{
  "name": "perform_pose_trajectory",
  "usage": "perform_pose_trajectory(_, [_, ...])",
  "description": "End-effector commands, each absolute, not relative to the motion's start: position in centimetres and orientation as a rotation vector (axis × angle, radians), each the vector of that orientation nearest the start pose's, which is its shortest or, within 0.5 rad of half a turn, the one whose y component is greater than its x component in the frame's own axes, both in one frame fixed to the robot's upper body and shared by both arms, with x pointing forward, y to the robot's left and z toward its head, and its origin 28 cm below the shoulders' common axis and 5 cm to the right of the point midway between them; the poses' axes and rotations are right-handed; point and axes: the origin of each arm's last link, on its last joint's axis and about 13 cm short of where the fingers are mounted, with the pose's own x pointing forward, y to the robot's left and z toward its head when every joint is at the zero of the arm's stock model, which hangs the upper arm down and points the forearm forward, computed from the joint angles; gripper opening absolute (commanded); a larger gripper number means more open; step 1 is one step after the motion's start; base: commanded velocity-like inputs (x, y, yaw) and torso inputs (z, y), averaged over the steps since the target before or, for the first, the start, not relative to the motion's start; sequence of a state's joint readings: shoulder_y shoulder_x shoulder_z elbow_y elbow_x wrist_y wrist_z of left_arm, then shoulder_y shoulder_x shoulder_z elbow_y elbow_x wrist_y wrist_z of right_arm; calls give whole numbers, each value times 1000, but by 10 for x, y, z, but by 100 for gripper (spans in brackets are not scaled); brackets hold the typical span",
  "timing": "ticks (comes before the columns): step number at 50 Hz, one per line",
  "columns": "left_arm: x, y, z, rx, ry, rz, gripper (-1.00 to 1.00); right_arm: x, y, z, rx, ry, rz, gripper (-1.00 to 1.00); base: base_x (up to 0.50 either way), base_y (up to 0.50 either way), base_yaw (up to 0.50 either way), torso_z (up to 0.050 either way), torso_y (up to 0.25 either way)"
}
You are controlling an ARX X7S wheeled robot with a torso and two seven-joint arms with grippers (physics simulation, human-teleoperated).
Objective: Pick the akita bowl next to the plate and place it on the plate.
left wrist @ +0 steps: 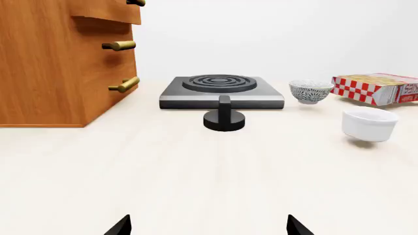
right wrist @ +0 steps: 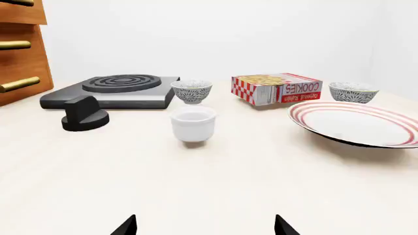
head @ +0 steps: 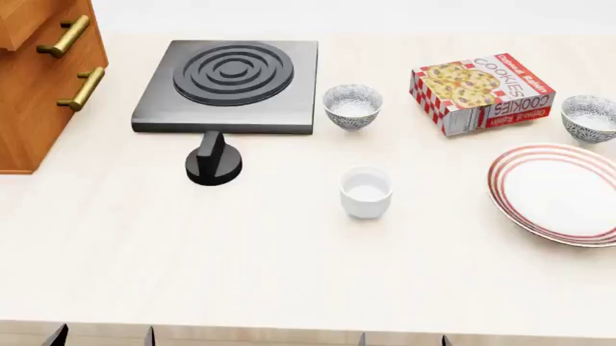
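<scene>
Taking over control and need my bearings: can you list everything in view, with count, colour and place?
akita bowl: 1, grey-white patterned, just behind the plate
plate: 1, white with red-brown rings, right edge
second patterned bowl: 1, right of the hotplate
white cup: 1, table centre
cookie box: 1, red-white checked, between the bowls
hotplate: 1, black, with knob in front
wooden drawers: 1, brown, far left
table: 1, pale wood
left gripper, right gripper: black jaws open, low at near edge
</scene>
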State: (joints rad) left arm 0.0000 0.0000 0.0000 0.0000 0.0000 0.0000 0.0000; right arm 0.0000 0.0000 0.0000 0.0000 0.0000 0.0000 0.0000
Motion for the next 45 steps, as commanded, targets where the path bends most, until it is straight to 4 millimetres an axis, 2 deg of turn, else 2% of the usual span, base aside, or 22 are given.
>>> perform_pose_trajectory(1, [210,205,13,6,1,3,100,211,-97,13,0,2,-7,100,0,0,0,0,0])
perform_pose_trajectory(12, [212,205,10,34,12,2,100,211,-97,12,8,9,-10,100,0,0,0,0,0])
perform_pose_trajectory(14, [211,205,12,-35,-1,5,100,211,-98,11,10,9,-6,100,0,0,0,0,0])
perform_pose_trajectory(17, [211,206,12,-37,-3,-8,100,211,-98,11,13,11,-11,100,0,0,0,0,0])
perform_pose_trajectory(23, [211,208,19,-70,14,-11,100,212,-98,12,5,13,-21,100,0,0,0,0,0])
perform_pose_trajectory(27, [211,211,34,-100,11,-16,100,210,-98,16,3,18,-6,100,0,0,0,0,0])
perform_pose_trajectory(33, [226,224,57,-165,-17,14,100,211,-99,43,2,-14,26,100,0,0,0,0,0])
perform_pose_trajectory(37, [236,243,78,-277,-51,27,100,210,-100,73,39,-59,69,100,0,0,0,0,0])
perform_pose_trajectory(45, [246,268,83,-314,-65,122,100,205,-101,115,89,-121,122,100,0,0,0,0,0])
